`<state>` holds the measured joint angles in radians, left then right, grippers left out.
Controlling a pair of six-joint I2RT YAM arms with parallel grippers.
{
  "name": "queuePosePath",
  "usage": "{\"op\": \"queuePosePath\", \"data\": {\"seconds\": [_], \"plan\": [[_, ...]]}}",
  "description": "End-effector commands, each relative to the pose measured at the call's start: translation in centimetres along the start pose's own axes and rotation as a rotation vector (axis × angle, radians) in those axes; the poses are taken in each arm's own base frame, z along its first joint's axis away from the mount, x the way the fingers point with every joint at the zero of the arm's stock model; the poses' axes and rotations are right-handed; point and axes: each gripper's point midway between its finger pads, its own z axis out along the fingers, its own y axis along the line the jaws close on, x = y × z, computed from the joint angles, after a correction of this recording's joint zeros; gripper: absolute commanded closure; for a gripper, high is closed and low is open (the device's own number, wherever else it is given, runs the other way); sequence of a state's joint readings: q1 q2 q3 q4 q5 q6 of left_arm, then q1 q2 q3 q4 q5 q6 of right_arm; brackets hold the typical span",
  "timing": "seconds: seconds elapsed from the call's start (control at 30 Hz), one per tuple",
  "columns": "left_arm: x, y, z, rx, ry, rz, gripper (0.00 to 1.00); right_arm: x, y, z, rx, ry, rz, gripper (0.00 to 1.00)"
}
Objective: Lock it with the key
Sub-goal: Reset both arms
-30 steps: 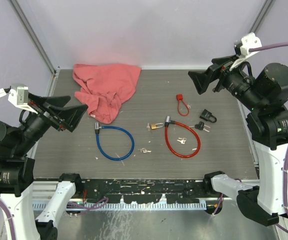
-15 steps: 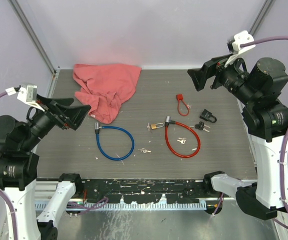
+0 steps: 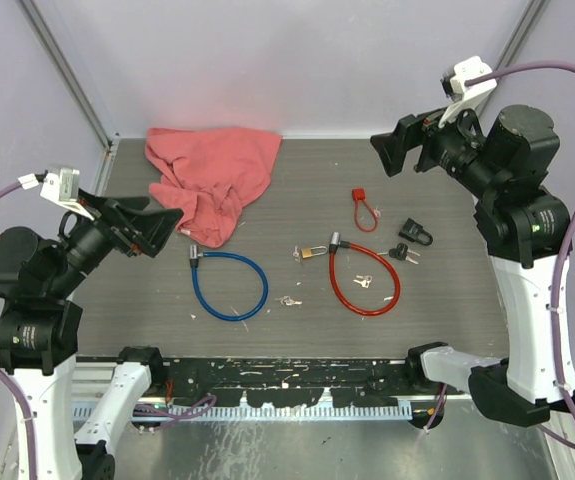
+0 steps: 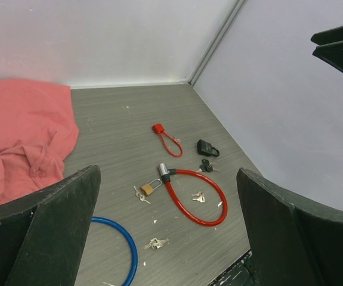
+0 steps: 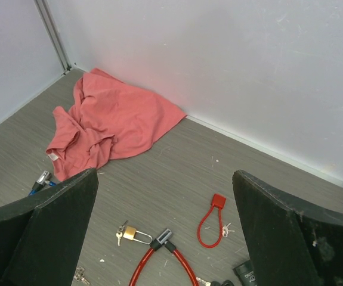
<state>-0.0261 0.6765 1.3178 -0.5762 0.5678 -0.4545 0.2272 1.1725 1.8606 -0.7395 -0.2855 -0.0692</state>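
Both grippers, left (image 3: pixel 157 228) and right (image 3: pixel 392 152), hang spread and empty; locks lie toward table's (image 3: pixel 447 300) three o'clock, keys (image 3: pixel 289 300) loose beside them; stage unclear.

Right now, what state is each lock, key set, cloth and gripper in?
Blue cable lock: looped, flat on table.
Red cable lock: looped, flat.
Brass padlock: lying flat.
Black padlock: lying flat.
Small red cable lock: flat.
Pink cloth: crumpled.
Left gripper: open, empty.
Right gripper: open, empty.
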Motion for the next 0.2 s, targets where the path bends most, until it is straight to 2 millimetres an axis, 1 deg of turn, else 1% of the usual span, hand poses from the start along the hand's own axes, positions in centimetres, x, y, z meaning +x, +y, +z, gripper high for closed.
{"op": "queuePosePath", "data": {"seconds": [0.0, 0.17], "plan": [[-1.38, -0.38, 0.17, 0.019, -0.055, 0.048, 0.02, -1.97, -0.27, -0.33, 0.019, -0.063, -0.024, 0.0], [-1.09, 0.04, 0.42, 0.012, -0.052, 0.047, 0.02, -1.5, -0.6, -0.01, 0.031, -0.052, -0.03, 0.0]]}}
